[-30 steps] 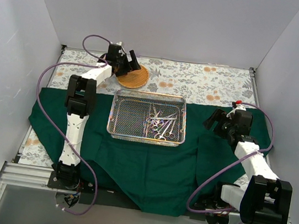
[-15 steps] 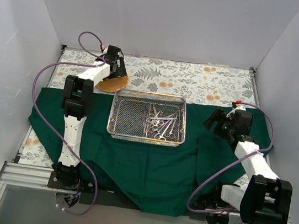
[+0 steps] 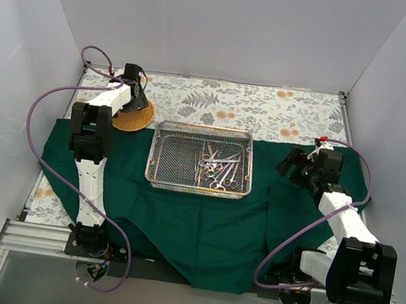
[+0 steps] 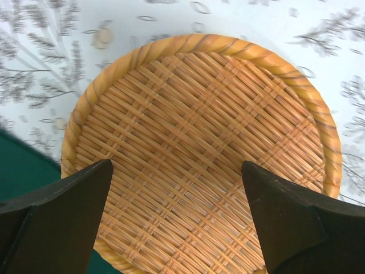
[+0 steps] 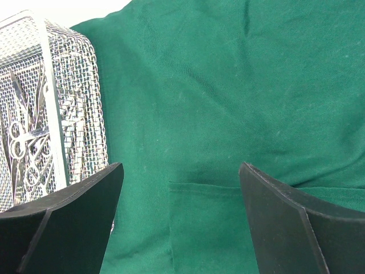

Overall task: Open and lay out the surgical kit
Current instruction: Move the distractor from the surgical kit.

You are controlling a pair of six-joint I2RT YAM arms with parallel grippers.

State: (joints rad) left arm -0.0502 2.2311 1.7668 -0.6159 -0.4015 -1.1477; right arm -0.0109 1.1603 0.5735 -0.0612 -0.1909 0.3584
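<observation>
The dark green cloth lies spread open on the table. The silver wire-mesh tray stands on it, with several steel scissors and forceps heaped in its right half. My left gripper is at the far left over the round woven orange basket. In the left wrist view its jaws stand wide apart over the basket's weave. My right gripper is open and empty above the cloth, right of the tray.
A floral-print sheet covers the table's far strip. White walls close in the left, back and right sides. A cloth seam runs below the right jaws. Purple cables loop beside both arms.
My left gripper has moved left and nearer, and the orange basket has moved with it, from behind the tray's left corner to the far left. The right arm has not moved.
</observation>
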